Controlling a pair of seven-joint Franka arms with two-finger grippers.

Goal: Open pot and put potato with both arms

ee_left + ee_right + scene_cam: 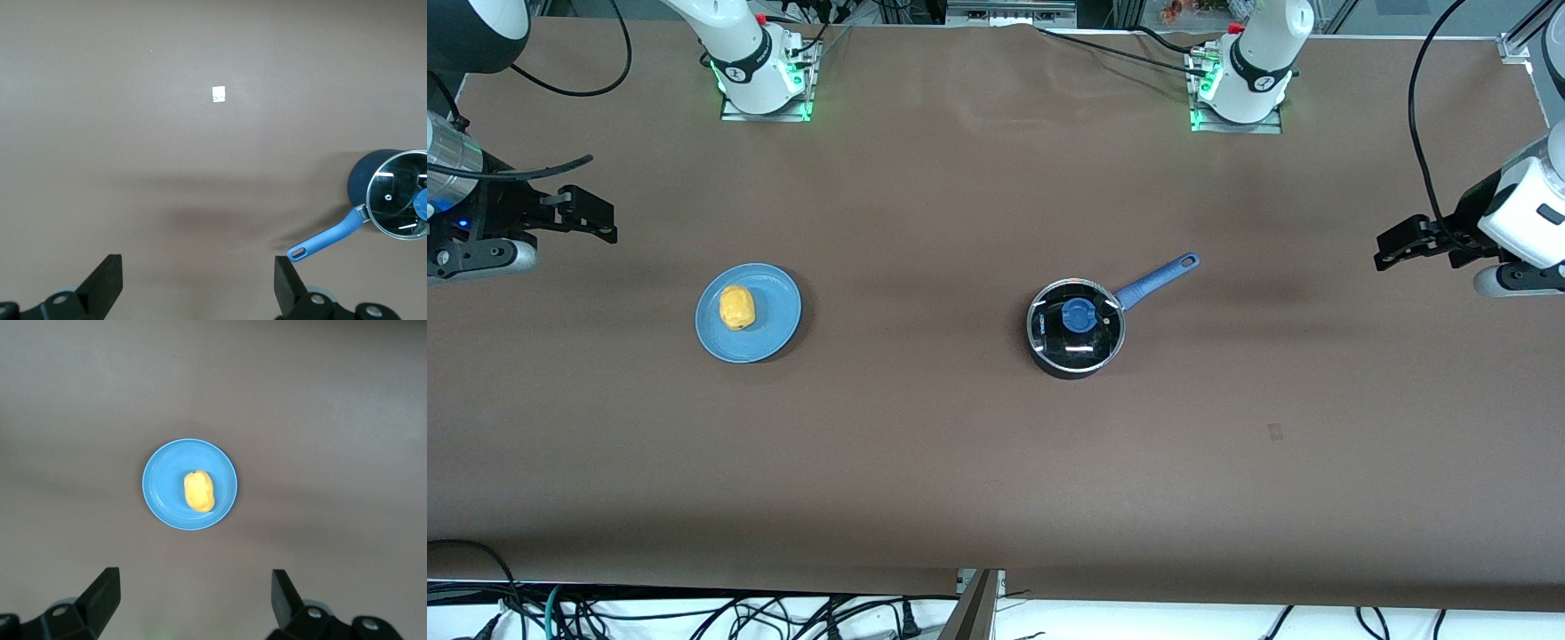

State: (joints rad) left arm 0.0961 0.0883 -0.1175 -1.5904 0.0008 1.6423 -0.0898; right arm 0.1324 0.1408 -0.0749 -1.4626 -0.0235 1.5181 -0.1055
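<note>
The black pot (1076,351) stands on the brown table toward the left arm's end, its glass lid (1049,324) on with a blue knob (1079,315). Its blue handle (1156,277) points away from the front camera. The yellow potato (737,308) lies on a light-blue plate (778,316) toward the right arm's end. My left gripper (1396,242) is open and empty, up over the table's end, well apart from the pot (363,180). My right gripper (596,216) is open and empty over the other end, apart from the potato (199,491) and plate (160,483).
The two arm bases (765,84) (1240,89) stand along the table edge farthest from the front camera. A small square mark (1275,432) lies on the table nearer the front camera than the pot; it also shows in the left wrist view (219,94). Cables hang below the front edge.
</note>
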